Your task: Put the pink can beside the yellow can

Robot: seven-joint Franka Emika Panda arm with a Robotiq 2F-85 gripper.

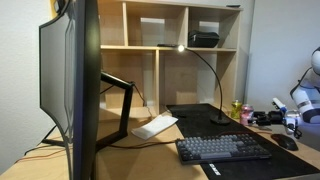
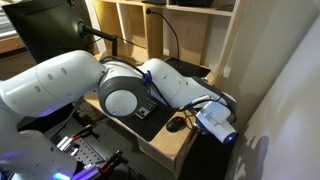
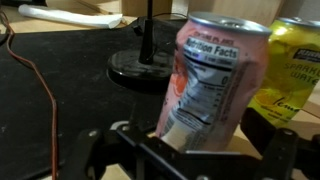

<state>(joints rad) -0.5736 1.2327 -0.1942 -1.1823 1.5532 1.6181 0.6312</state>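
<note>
Hand (image 3: 192, 142): spread wide, 2 fingers (image 3: 100, 148) flanking the can, gripping nothing.
Pink can: pinkish-red cylindrical metal drink can (image 3: 215, 80), between the fingers.
Yellow can: yellow-green cylindrical drink can (image 3: 296, 65), just beside it.

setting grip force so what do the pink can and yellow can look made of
The pink can: probably thin metal, shown by the silvery rim, under a glossy printed coat bearing a nutrition label. The yellow can: seemingly the same, with a metallic rim and shiny yellow print.
</note>
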